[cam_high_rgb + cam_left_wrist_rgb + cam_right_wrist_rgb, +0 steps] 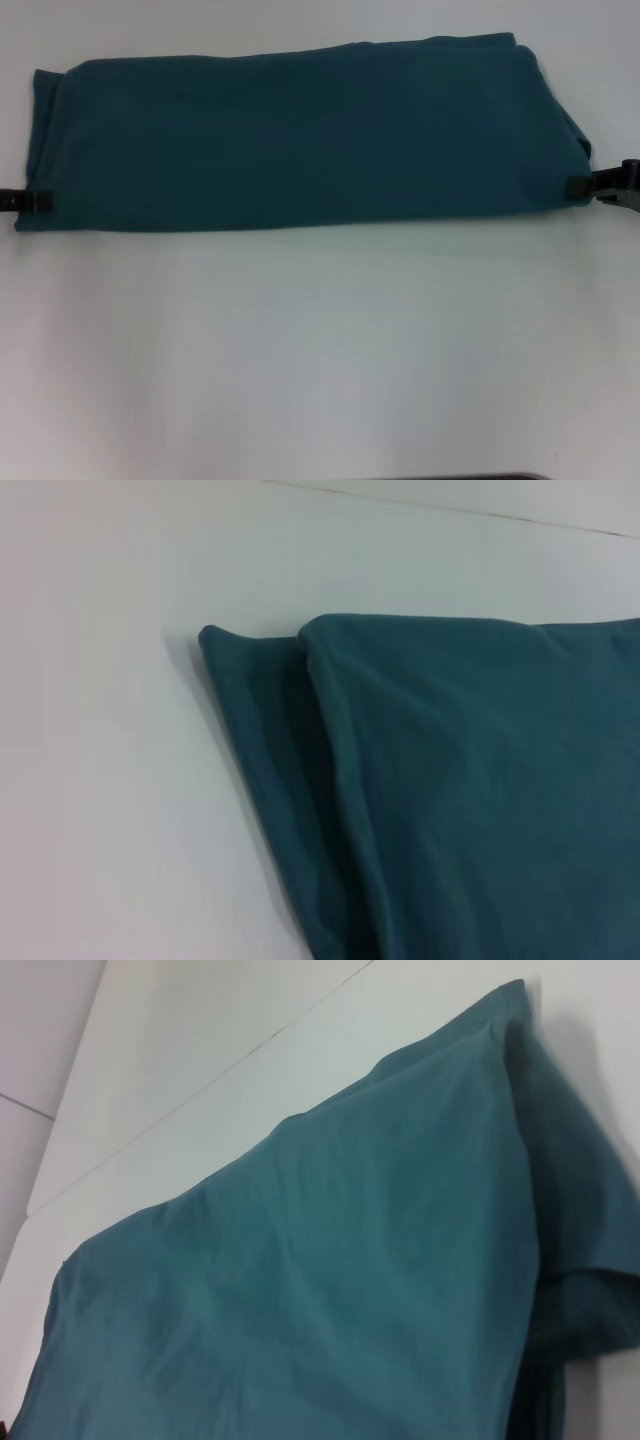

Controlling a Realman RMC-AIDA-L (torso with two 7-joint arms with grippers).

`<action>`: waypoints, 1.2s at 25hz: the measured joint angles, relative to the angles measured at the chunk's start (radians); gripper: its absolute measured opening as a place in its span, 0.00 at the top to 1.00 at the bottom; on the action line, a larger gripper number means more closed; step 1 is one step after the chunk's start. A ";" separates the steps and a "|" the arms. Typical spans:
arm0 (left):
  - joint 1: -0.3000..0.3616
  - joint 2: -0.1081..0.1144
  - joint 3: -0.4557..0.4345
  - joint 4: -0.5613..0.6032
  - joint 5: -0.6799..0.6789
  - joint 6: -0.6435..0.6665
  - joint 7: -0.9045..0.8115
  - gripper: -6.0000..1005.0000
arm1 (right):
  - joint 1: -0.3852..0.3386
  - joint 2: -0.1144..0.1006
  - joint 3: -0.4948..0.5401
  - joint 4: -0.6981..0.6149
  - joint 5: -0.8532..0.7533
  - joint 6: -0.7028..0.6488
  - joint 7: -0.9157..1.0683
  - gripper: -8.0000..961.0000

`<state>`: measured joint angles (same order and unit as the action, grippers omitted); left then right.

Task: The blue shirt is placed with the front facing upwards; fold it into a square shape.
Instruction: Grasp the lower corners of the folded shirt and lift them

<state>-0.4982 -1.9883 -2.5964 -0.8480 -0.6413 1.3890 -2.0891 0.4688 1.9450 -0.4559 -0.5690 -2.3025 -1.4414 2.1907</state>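
A wide bare stretch of white worktop (pixel 320 350) fills the near part of the head view. Beyond it lies the blue shirt (pixel 300 135), folded into a long horizontal band that runs almost the full width of the scene, plain teal fabric facing up and no print showing. At the band's near left corner, the left claw (pixel 38 201) reaches in low from the edge of the picture, its dark tips at the shirt's edge; at the near right corner, the right claw (pixel 580 187) comes in the same way from the opposite side, level with the surface. Whether either claw is pinching the cloth or merely touching it cannot be told. The left wrist view shows the shirt (pixel 470 780) with two stacked layers, the upper edge set slightly back from the lower one. The right wrist view shows the shirt (pixel 330 1260) with a loose fold of fabric tucked under at one end, resting on the worktop (pixel 220 1040).
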 joint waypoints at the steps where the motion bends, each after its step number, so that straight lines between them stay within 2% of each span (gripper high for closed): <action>1: 0.000 0.000 0.000 0.001 0.002 -0.001 0.000 0.38 | 0.000 0.000 0.000 0.000 0.000 0.000 0.000 0.94; 5: 0.000 0.000 0.004 0.011 0.007 -0.002 0.001 0.31 | 0.001 -0.001 0.000 0.000 -0.001 -0.001 0.001 0.94; 18: -0.008 -0.005 0.058 0.012 0.013 0.010 0.002 0.32 | 0.005 -0.002 0.000 0.000 -0.001 -0.002 0.001 0.94; 23: -0.007 -0.018 0.057 -0.012 0.014 -0.015 -0.009 0.35 | 0.005 -0.001 0.000 0.000 -0.001 -0.002 0.001 0.94; 29: -0.009 -0.014 0.062 -0.006 0.019 -0.028 -0.020 0.38 | 0.005 0.000 0.002 0.000 0.000 -0.003 0.001 0.93; 30: -0.009 -0.014 0.062 -0.004 0.021 -0.028 -0.020 0.43 | 0.005 0.000 0.002 0.000 0.000 -0.003 0.001 0.93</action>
<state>-0.5077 -2.0019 -2.5342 -0.8520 -0.6204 1.3607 -2.1090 0.4740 1.9449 -0.4540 -0.5690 -2.3025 -1.4446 2.1918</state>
